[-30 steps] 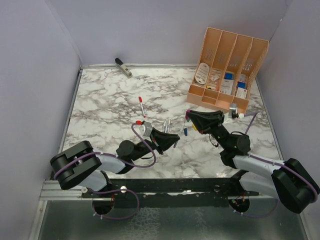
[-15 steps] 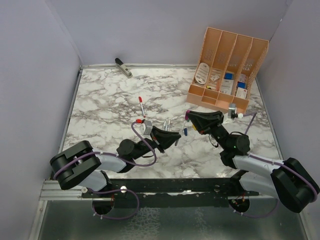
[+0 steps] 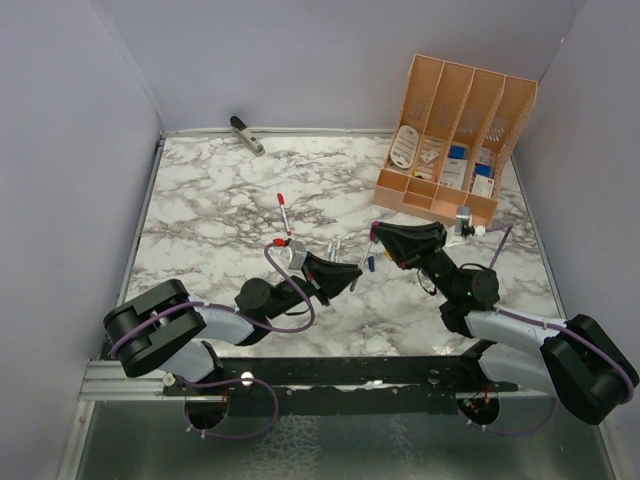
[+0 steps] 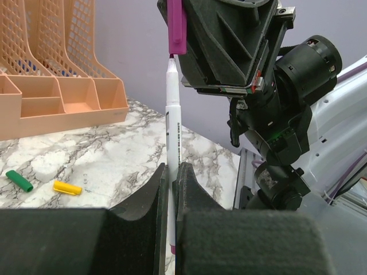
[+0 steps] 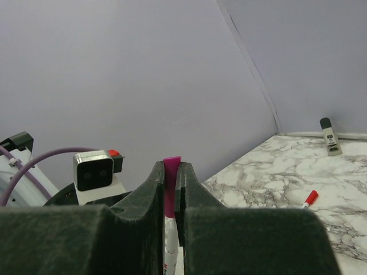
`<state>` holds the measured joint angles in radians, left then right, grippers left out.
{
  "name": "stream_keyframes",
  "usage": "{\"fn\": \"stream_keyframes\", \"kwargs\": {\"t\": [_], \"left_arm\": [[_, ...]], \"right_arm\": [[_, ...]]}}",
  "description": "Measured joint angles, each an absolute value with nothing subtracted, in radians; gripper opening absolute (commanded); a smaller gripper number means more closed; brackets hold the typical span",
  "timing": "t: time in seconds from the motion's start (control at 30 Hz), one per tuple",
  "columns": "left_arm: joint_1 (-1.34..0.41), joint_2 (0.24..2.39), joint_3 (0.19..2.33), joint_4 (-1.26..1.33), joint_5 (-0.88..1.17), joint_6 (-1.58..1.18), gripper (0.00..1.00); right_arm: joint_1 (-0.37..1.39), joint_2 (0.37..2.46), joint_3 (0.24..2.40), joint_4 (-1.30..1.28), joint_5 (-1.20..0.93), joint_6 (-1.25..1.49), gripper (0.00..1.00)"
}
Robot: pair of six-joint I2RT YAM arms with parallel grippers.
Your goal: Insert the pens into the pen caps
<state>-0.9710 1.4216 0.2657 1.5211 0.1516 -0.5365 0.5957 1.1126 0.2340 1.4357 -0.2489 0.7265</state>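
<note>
My left gripper (image 3: 352, 276) (image 4: 171, 172) is shut on a white pen (image 4: 173, 126) and holds it upright. The pen's tip touches the open end of a purple cap (image 4: 176, 26). My right gripper (image 3: 375, 235) (image 5: 170, 169) is shut on that purple cap (image 5: 171, 177), and the white barrel (image 5: 170, 252) shows just below it. Both grippers meet above the table's middle. A red-tipped pen (image 3: 284, 212) lies farther back. Two more pens (image 3: 333, 250) and a blue cap (image 3: 371, 264) lie near the grippers. A green cap (image 4: 19, 180) and a yellow cap (image 4: 67, 187) lie on the table.
An orange desk organizer (image 3: 455, 140) (image 4: 51, 86) stands at the back right. A grey clip-like tool (image 3: 246, 134) (image 5: 328, 136) lies at the back left by the wall. Purple walls enclose the marble table (image 3: 210, 200).
My left gripper has edged the pen a little toward the right gripper, bringing its tip up to the purple cap. The right gripper has barely moved.
</note>
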Motion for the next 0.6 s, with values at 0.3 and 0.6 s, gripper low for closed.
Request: {"fn": "stream_keyframes", "kwargs": {"t": [0.3,0.6], "left_arm": [[-0.974,1.432,0.266,1.527,0.148,-0.537,0.00],[-0.976,1.435,0.268,1.527,0.147,-0.537,0.00]], "right_arm": [[0.596,1.113,0.219,1.436,-0.249,0.730,0.01],[0.596,1.113,0.216,1.436,-0.248,0.730,0.01]]}}
